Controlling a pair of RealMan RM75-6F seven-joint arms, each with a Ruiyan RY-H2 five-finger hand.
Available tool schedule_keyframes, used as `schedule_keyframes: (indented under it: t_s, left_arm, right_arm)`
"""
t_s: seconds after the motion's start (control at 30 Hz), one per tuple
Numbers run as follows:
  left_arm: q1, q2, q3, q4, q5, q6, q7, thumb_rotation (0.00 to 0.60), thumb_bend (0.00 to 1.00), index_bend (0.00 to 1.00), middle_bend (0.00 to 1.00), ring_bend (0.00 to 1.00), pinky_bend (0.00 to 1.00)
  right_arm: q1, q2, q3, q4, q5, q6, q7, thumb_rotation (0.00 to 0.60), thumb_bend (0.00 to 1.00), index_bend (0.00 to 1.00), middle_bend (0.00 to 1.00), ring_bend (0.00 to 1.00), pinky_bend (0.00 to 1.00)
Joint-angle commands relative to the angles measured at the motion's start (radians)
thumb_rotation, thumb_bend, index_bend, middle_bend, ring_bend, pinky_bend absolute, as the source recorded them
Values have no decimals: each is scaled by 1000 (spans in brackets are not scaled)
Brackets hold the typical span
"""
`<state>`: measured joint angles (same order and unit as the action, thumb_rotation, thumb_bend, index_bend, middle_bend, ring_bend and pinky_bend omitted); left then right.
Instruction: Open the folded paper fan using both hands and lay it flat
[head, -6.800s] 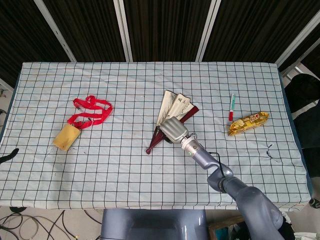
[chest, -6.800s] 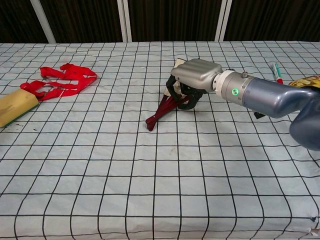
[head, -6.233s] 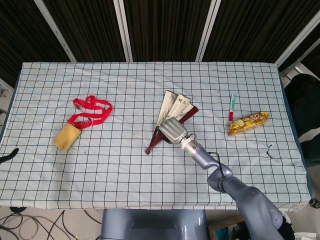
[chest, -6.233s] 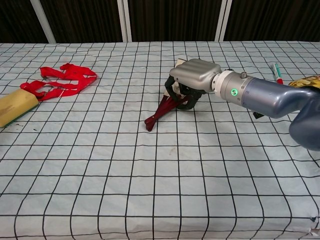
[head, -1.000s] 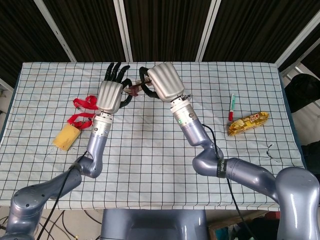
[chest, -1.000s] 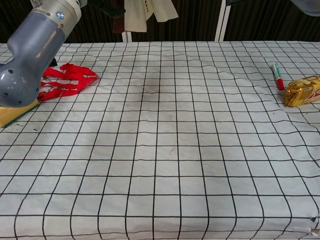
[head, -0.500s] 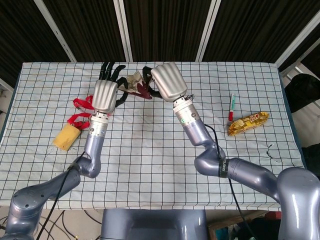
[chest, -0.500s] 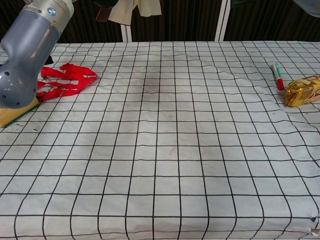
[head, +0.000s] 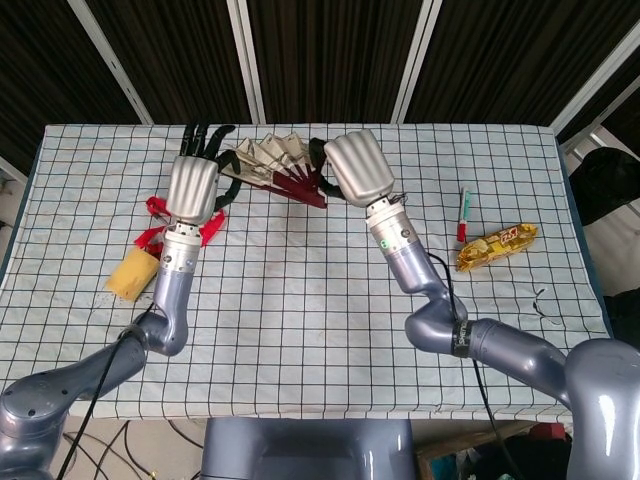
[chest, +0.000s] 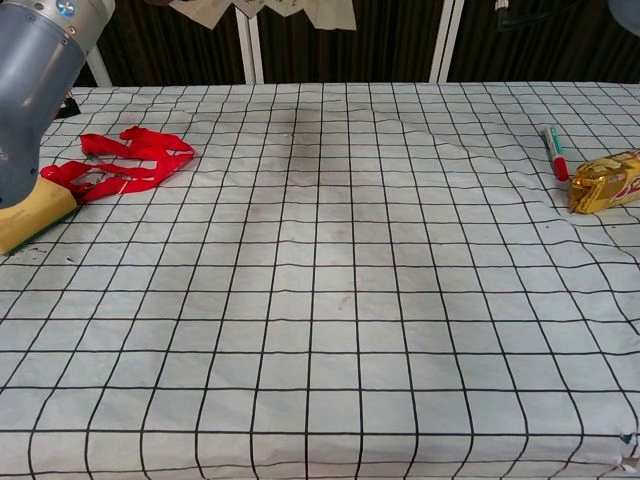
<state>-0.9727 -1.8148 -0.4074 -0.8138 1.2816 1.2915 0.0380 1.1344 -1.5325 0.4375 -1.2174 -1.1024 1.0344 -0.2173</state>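
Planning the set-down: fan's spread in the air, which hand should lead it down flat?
Right, probably. The right hand grips the fan near its dark red ribs, where they converge; the left hand holds only the far paper edge, so it would follow.

My table (head: 300, 330) fills most of the head view, covered by a white cloth with a black grid (chest: 330, 300); the cloth is slightly wrinkled and faintly stained near the middle. Behind the far edge, across the top of both views, runs a dark wall of ribbed black panels (head: 325, 55) split by pale metal uprights (head: 245, 55) that lean outward toward the upper corners. At the lower left of the head view I see a bare light floor with loose black cables (head: 60, 445) lying on it. At the right edge stands something dark (head: 615, 185), perhaps a chair; I cannot tell. The light is even and soft, with only faint shadows on the cloth.
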Motion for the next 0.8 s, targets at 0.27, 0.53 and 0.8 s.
schedule_keyframes:
  t_s: [0.27, 0.53, 0.8]
  left_arm:
    - [44, 88, 7, -136, 2, 29, 71, 600, 356, 670, 206, 0, 0]
    - [65, 115, 18, -192, -6, 27, 117, 600, 357, 670, 208, 0, 0]
    - [62, 109, 25, -189, -7, 14, 133, 600, 356, 671, 209, 0, 0]
  right_arm:
    - [-105, 67, -47, -69, 4, 54, -27, 600, 439, 980, 1000, 1000, 944]
    - [-177, 110, -80, -129, -1, 96, -61, 600, 440, 980, 1000, 1000, 943]
    - [-222, 121, -112, -138, -31, 130, -88, 600, 439, 980, 1000, 1000, 943]
